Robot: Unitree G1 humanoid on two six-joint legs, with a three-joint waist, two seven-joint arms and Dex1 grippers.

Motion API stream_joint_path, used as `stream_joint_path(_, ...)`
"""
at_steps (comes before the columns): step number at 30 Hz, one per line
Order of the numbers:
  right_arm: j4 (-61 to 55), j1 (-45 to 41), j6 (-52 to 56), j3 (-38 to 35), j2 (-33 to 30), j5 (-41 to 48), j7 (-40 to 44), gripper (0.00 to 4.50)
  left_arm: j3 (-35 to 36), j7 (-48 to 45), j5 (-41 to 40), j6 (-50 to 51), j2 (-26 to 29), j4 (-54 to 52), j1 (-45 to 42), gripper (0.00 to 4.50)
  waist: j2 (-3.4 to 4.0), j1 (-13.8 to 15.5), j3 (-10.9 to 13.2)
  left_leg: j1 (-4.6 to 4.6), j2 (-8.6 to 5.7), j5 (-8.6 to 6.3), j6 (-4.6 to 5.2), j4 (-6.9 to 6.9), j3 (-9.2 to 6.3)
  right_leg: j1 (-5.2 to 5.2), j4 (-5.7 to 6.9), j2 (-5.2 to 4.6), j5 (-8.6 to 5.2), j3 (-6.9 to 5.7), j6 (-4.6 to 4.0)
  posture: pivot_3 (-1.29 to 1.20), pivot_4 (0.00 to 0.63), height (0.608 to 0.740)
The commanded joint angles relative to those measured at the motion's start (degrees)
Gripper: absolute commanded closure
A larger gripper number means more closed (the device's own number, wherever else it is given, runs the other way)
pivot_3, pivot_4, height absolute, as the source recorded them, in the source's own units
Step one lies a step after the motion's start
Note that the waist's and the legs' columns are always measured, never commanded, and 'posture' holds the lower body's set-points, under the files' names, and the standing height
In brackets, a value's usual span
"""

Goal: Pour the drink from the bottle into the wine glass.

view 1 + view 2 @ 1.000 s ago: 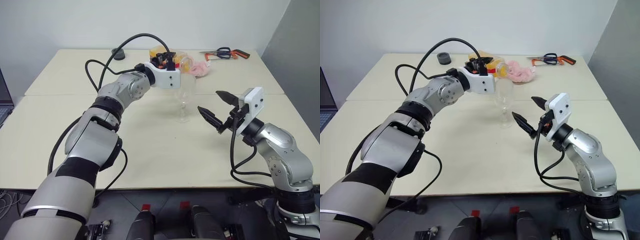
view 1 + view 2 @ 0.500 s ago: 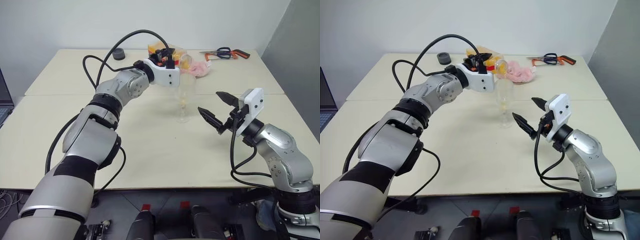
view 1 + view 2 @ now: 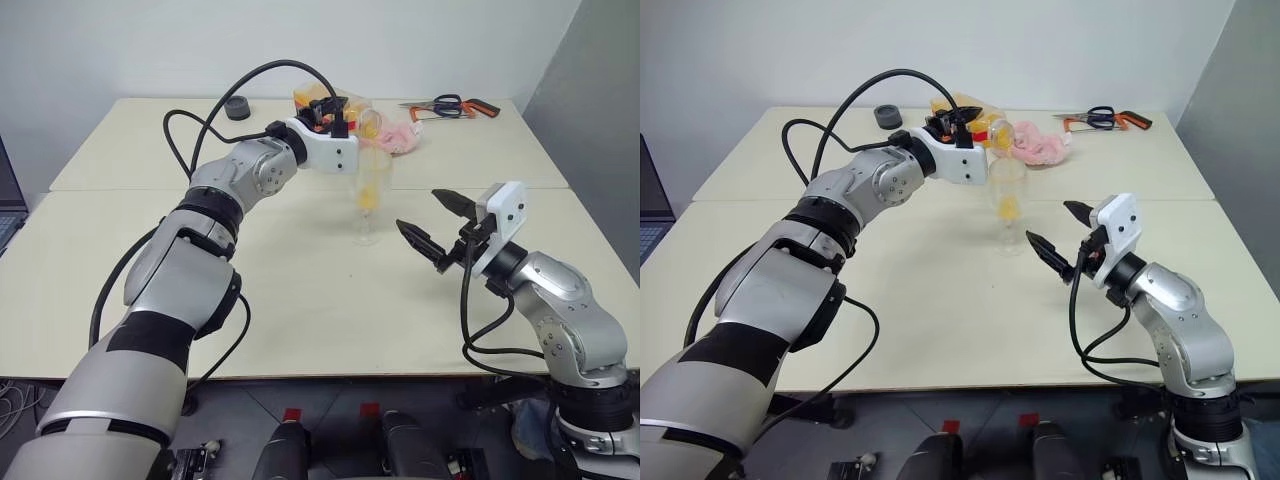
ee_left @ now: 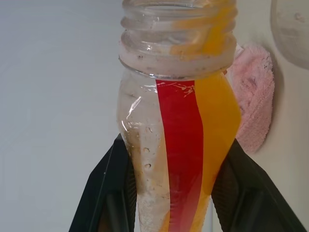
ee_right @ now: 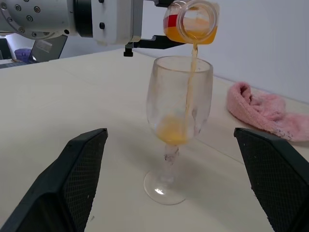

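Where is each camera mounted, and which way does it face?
Head eyes: look forward and down at the table; both arms show.
Left wrist: looks along the left end effector, shut on the bottle.
Right wrist: faces the glass between the open right end effector fingers; the left arm shows.
Shared: bottle, pink cloth.

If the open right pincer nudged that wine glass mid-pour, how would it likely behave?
The wine glass would probably tip easily: a tall bowl on a thin stem over a small round foot. The drink pooling in the bowl likely makes it more top-heavy. It looks like thin clear glass, so it is probably fragile and might slide on the smooth table.
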Motion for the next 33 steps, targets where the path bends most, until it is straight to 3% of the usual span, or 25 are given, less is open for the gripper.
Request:
stream_joint_path(1, -2.8, 0.0, -0.3, -0.8, -0.7, 0.9, 0.4, 0.0, 0.4, 1.7, -0.2, -0.7, 0.9, -1.1, -3.0, 2.85, 0.0, 0.0, 0.0, 0.0, 0.0, 0.0, 0.0, 0.0, 0.0, 0.0, 0.0, 0.0, 0.0, 0.0, 0.0, 0.0, 0.15, 0.74)
stream_joint_path(33, -2.5, 1.5, -1.9, -0.9, -0.1, 0.5, 0.2, 0.0, -0.1, 2.6, 0.7, -1.5, 1.1, -0.9, -3.8, 2.85, 0.0, 0.0, 0.0, 0.0, -0.01, 0.0, 0.0, 0.01, 0.01, 0.0, 0.0, 0.0, 0.0, 0.01, 0.0, 0.0, 0.15, 0.74)
